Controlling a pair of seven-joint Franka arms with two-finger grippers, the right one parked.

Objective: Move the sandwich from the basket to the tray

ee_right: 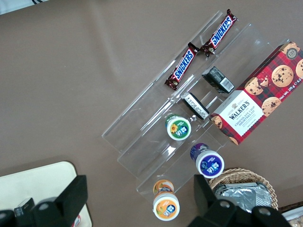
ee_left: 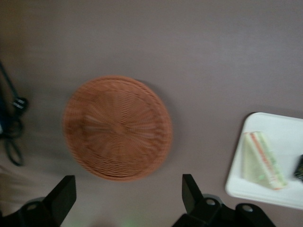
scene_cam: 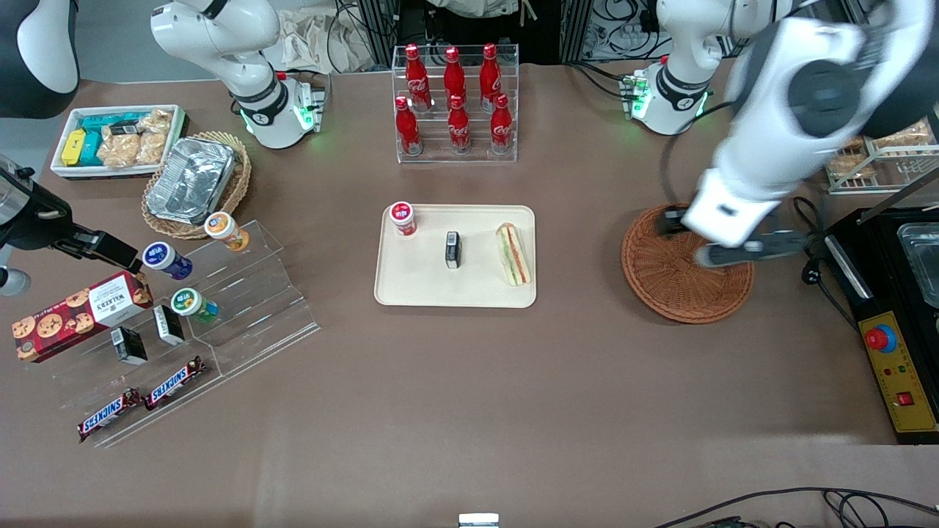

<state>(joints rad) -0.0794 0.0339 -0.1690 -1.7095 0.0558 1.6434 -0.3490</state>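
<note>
The sandwich (scene_cam: 513,254) (ee_left: 262,161), a pale triangular wedge with red and green filling, lies on the cream tray (scene_cam: 425,290) (ee_left: 279,127) near the tray edge closest to the basket. The reddish-brown wicker basket (scene_cam: 660,282) (ee_left: 117,127) has nothing in it. It sits on the table beside the tray, toward the working arm's end. My left gripper (scene_cam: 697,238) (ee_left: 128,189) hangs above the basket, open, with nothing between its fingers.
A red-capped jar (scene_cam: 402,218) and a small black box (scene_cam: 452,249) also stand on the tray. A rack of cola bottles (scene_cam: 456,103) is farther from the front camera. A black machine (scene_cam: 899,293) and a cable (scene_cam: 807,271) lie beside the basket.
</note>
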